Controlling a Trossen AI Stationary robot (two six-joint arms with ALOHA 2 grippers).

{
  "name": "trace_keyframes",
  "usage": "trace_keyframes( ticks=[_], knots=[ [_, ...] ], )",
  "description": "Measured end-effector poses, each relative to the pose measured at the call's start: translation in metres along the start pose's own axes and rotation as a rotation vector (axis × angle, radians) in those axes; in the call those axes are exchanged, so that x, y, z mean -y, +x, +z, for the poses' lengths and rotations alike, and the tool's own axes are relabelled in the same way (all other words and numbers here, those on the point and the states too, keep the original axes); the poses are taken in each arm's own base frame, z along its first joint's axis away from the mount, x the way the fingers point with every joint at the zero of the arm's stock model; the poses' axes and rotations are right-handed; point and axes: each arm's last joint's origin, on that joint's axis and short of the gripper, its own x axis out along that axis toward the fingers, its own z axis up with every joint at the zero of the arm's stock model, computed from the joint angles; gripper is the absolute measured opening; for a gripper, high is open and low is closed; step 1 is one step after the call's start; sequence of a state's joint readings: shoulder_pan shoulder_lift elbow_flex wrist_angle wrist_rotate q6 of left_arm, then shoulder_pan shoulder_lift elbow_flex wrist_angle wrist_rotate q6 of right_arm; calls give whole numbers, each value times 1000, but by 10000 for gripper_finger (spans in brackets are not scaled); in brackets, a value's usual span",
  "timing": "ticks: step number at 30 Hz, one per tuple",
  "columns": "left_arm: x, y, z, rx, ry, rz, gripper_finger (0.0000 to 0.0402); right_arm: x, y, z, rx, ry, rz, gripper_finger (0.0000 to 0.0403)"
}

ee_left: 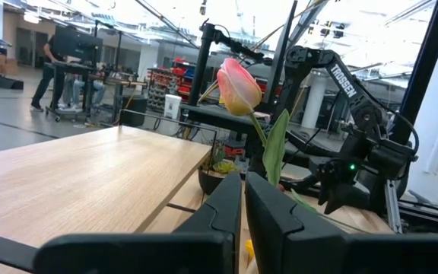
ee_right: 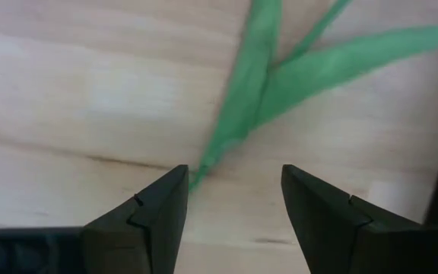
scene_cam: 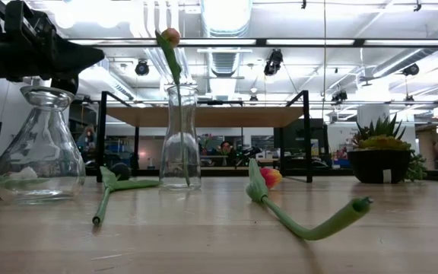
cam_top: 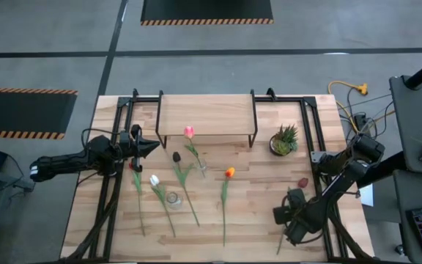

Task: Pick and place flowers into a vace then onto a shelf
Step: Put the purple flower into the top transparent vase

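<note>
Grey floor (cam_top: 50,29), hazard-striped black mats (cam_top: 206,10); bright ceiling lights (scene_cam: 226,11)

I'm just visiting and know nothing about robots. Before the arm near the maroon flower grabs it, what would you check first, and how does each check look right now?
1. Right gripper open: ok, jaws spread apart.
2. Stem lined up between the jaws: ok, it runs into the gap.
3. Right gripper down at the stem: cannot tell, its height above the table is unclear.
4. Left gripper out of the way: ok, it sits shut by the shelf.
5. Slim vase upright with room: ok, it holds one pink tulip.
</note>
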State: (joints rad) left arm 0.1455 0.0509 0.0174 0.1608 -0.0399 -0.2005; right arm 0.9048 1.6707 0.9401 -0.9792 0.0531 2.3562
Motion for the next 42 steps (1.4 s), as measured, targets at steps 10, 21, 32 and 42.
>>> trace_keyframes(
  ticks=[10, 21, 32, 42],
  knots=[
    [0, 0, 0, 0, 0, 0, 4, -3, 9, 11, 77, 27, 4, 203],
    [0, 0, 0, 0, 0, 0, 4, -5, 19, 10, 65, 33, -35, 203],
    [0, 0, 0, 0, 0, 0, 4, -7, 16, 6, -36, 13, -41, 203],
    [0, 0, 0, 0, 0, 0, 4, -5, 12, 7, -37, 41, -69, 203]
  ],
)
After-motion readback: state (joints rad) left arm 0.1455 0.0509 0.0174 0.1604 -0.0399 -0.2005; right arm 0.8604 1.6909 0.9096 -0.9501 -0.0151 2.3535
